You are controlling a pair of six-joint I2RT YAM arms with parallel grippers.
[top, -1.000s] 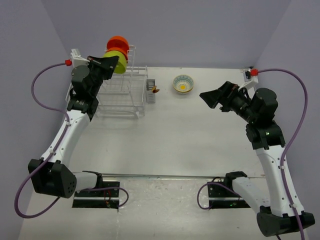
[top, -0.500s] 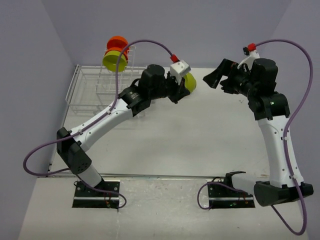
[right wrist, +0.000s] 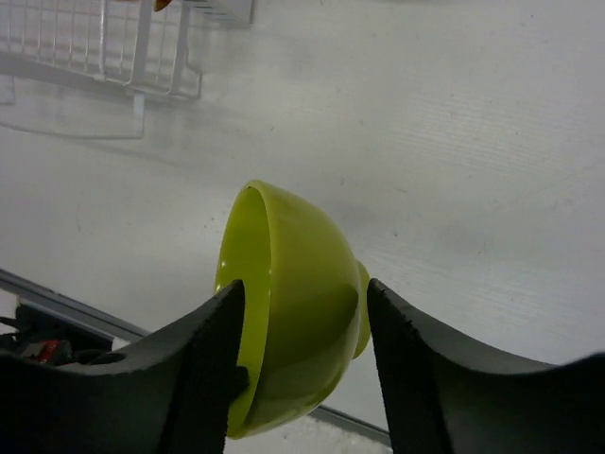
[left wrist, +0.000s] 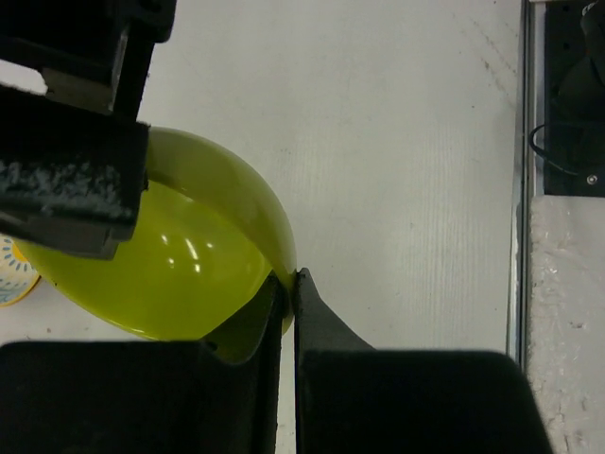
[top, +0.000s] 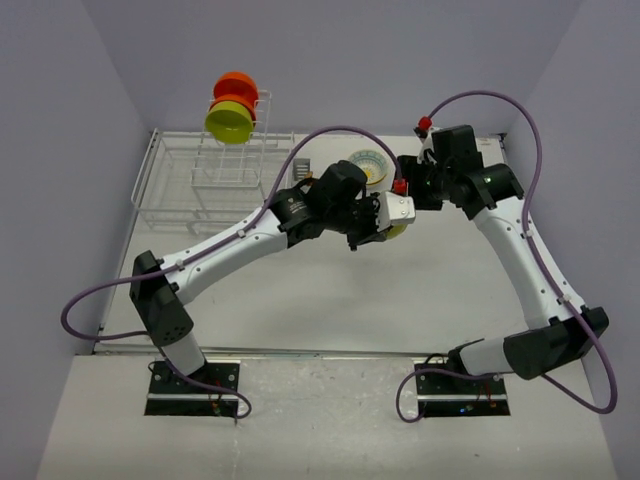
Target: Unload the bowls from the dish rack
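Over the table (top: 300, 290), left hand (left wrist: 288, 282) pinches shiny lime-green bowl (left wrist: 170, 274); right hand (right wrist: 302, 287) straddles it, grip unclear.

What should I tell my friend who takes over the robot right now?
Left gripper: jaws shut on the rim of the held green bowl, over the table.
Right gripper: jaws either side of that bowl; gripping or not, I cannot tell.
Flower bowl: on the table, outside the dish rack.
Second green bowl and two orange-red bowls: in the rack's tall tier.
Done: one bowl out. Left: put this one down, unload three more.
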